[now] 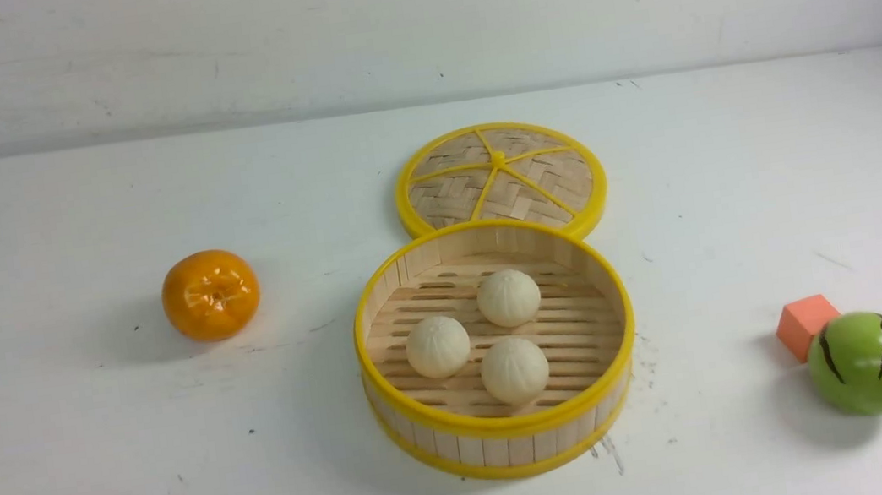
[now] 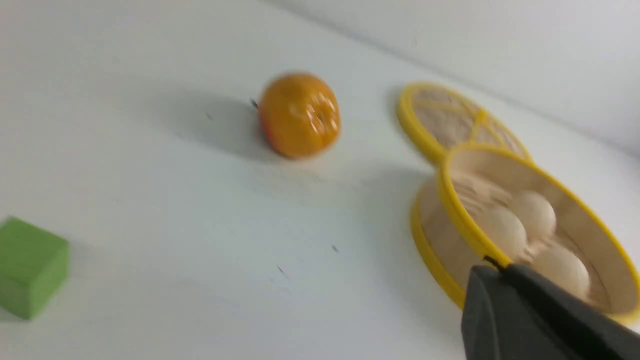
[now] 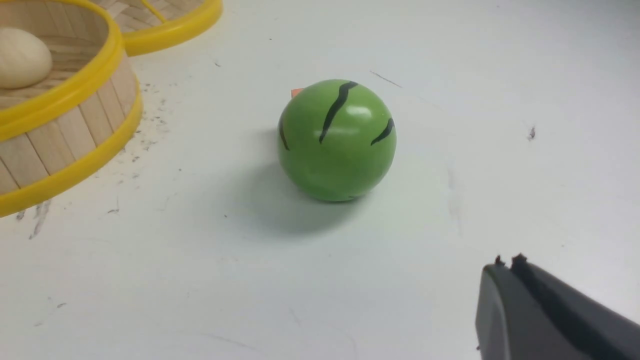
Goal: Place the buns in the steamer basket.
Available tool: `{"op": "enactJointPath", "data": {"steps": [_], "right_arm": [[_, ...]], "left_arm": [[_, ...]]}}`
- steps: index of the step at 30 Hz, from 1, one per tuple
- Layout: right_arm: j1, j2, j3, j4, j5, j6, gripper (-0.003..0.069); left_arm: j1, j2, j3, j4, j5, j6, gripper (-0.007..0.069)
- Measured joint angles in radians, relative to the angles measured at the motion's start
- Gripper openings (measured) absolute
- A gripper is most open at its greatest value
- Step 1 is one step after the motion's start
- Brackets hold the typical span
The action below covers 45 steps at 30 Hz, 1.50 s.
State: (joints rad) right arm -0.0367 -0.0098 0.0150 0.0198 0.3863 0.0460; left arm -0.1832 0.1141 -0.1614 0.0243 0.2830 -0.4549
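On white tabletop [image 1: 183,486]: left gripper [image 2: 492,265] and right gripper [image 3: 510,262], both clenched, right fingertips visible only in wrist view; inside steamer basket [image 1: 513,468], three pleated cream buns [image 1: 438,347].

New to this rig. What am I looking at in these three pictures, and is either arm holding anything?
It's a two-armed robot with a gripper on each arm. The front view looks forward from between the arms; the other two come from cameras on the left and right wrists.

On the white table sits a round steamer basket with three pale buns inside. Its woven lid lies just behind. An orange fruit is to the left; a green striped ball and an orange block are to the right. A green block is at the near left.

The left gripper and right gripper are both shut, holding nothing.
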Motion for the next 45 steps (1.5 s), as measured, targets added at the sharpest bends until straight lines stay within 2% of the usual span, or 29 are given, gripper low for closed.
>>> {"op": "enactJointPath", "data": {"steps": [3, 7, 11, 13, 18, 45], "right_arm": [[0.000, 0.000, 0.000, 0.000, 0.000, 0.000, 0.0003], [0.000, 0.000, 0.000, 0.000, 0.000, 0.000, 0.0007], [0.000, 0.000, 0.000, 0.000, 0.000, 0.000, 0.0013], [0.000, 0.000, 0.000, 0.000, 0.000, 0.000, 0.0014], [0.000, 0.000, 0.000, 0.000, 0.000, 0.000, 0.0018], [0.000, 0.000, 0.000, 0.000, 0.000, 0.000, 0.0042]], "left_arm": [[0.107, -0.094, 0.092, 0.002, -0.054, 0.069, -0.0014], [0.179, -0.124, 0.175, -0.010, -0.041, 0.155, -0.0014], [0.188, -0.124, 0.189, -0.037, 0.005, 0.218, -0.0014], [0.188, -0.124, 0.190, -0.060, 0.072, 0.286, -0.0014], [0.188, -0.124, 0.192, -0.070, 0.089, 0.356, -0.0014], [0.188, -0.124, 0.192, -0.073, 0.089, 0.365, -0.0014]]}}
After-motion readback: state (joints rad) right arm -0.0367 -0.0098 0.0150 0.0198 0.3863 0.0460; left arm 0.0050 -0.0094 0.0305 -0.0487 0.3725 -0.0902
